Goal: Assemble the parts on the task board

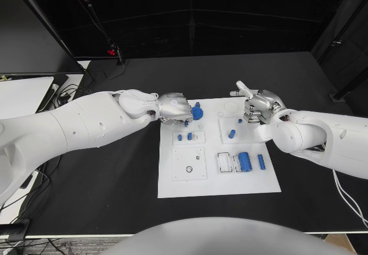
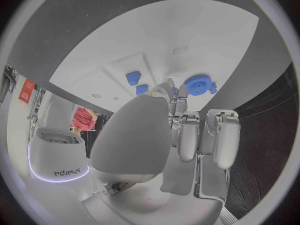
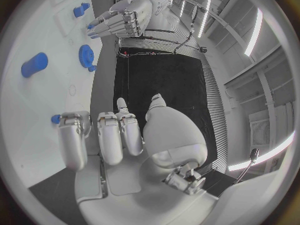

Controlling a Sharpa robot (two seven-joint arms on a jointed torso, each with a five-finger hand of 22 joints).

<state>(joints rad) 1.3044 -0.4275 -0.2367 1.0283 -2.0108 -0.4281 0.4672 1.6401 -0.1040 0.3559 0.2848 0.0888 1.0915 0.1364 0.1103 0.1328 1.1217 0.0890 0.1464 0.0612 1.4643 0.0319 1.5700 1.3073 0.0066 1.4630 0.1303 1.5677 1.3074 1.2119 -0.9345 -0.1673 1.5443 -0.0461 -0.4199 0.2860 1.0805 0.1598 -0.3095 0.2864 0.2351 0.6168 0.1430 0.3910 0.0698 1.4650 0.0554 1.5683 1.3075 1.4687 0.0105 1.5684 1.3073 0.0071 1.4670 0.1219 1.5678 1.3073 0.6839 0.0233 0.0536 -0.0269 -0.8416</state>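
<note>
White task board (image 1: 218,183) sat mid-surface, with both hands parked over its far edge. Left hand (image 1: 175,109) had its fingers curled in, and I couldn't tell if they held anything; the blue gear (image 1: 197,112) lay just beside them, toward the right hand, so the left was nearer. Right hand (image 1: 260,106) was curled on nothing, with a small blue peg (image 1: 240,120) just beside it.

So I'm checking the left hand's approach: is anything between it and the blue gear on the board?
Nothing visible does. The left hand hovers right beside the blue gear on the task board, with bare white board between them in the left wrist view.
</note>
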